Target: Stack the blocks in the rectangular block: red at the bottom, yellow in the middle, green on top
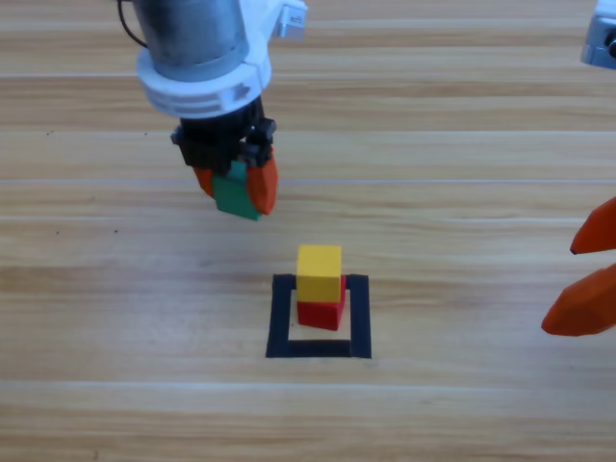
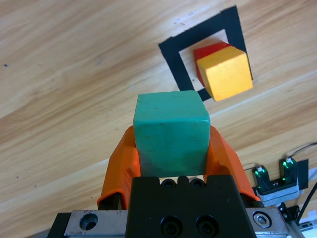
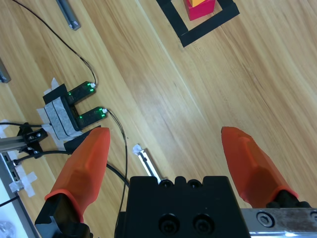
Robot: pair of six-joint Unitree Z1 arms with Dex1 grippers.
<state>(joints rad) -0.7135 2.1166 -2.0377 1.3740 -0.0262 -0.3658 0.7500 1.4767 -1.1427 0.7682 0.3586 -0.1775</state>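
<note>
Inside the black tape square (image 1: 319, 347) on the wooden worktop (image 1: 115, 385), two thirds of the job look done already: the red cube (image 1: 320, 314) sits at the bottom and the yellow cube (image 1: 320, 272) is resting on top of it. The yellow one looks twisted a bit relative to the red in the left wrist view, so the stack isn't perfectly squared up, though it seems stable enough.

What's left is the green cube (image 1: 234, 196). It's clamped between the orange jaws of the left pincer (image 1: 237, 191), clear of the worktop, up and to the left of the stack and well apart from it. From the left wrist view the cube sits deep between the jaws with its top face sticking out past the tips, and the square with the two stacked cubes shows beyond it, off to the upper right.

The left arm comes down from the top edge, pincer pointing down at the worktop. My guess is it needs to carry the green over the yellow and lower it.

The right pincer (image 1: 587, 272) waits at the right edge, jaws spread wide, holding nothing.
</note>
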